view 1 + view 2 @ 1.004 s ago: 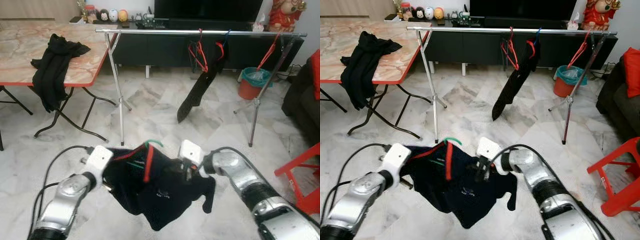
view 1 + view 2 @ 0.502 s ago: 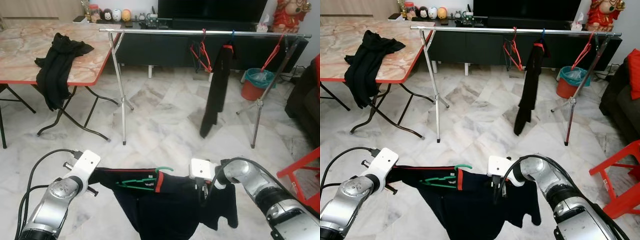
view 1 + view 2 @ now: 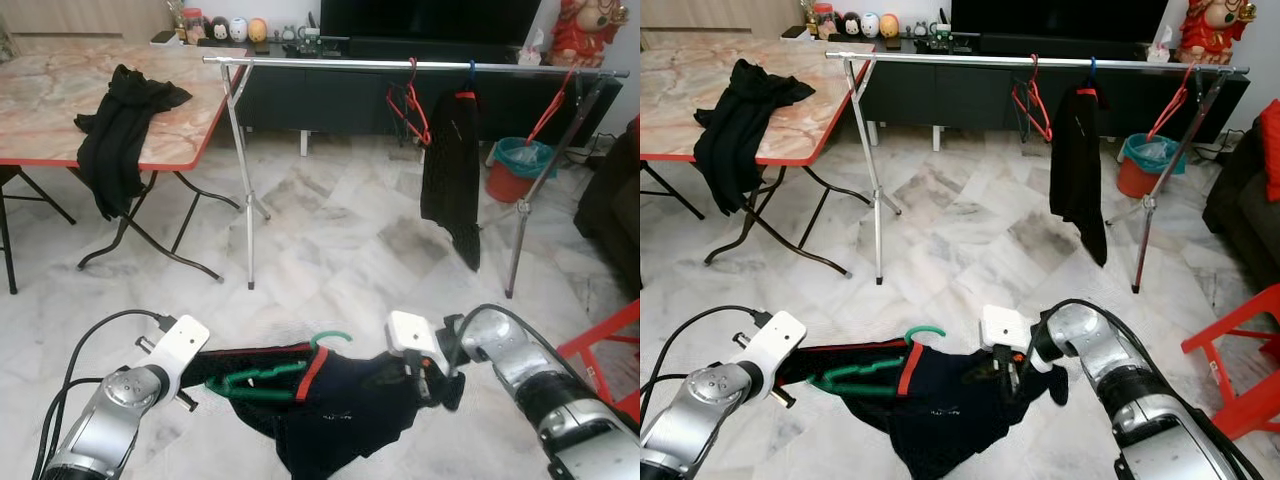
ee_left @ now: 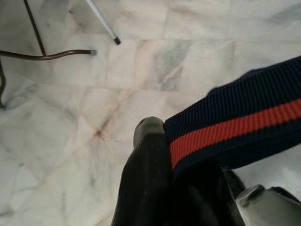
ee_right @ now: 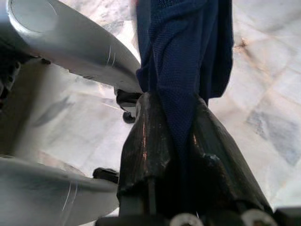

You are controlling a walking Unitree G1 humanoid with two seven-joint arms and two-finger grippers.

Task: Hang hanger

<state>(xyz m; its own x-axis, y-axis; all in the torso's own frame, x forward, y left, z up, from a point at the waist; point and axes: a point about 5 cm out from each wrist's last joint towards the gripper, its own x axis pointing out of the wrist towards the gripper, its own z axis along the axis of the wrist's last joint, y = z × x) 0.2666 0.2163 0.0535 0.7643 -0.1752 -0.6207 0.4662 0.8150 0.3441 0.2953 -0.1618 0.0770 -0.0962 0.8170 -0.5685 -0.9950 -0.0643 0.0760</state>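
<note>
- The green hanger [image 3: 275, 372] sits inside a dark navy shirt [image 3: 345, 405] with a red-striped collar, held low in front of the robot, above the marble floor [image 3: 330, 240] and well short of the clothes rail [image 3: 400, 66].
- The left gripper [image 4: 176, 174] is clamped on the collar edge with the red band; one black finger [image 4: 148, 155] presses against the cloth.
- The right gripper [image 5: 176, 141] is closed on a bunched fold at the shirt's other side.
- Both grippers pinch only cloth, so the hanger could slide out of the neck if the shirt tilts as it is lifted.
- The shirt sags between the arms; the loose lower part may drag on the floor or catch on the rail's leg [image 3: 240, 190].
- The hook [image 3: 330, 340] points up and lies loose, so it may turn away from the rail on approach.
- The rail already carries red hangers [image 3: 410, 100] and a black garment [image 3: 452, 160]; crowding there could knock them.
- A red bin [image 3: 522, 158] stands past the rail's far leg, with what looks like a liner in it; its contents cannot be made out.
- Another black garment [image 3: 120, 130] lies over the table [image 3: 60, 90] edge.
</note>
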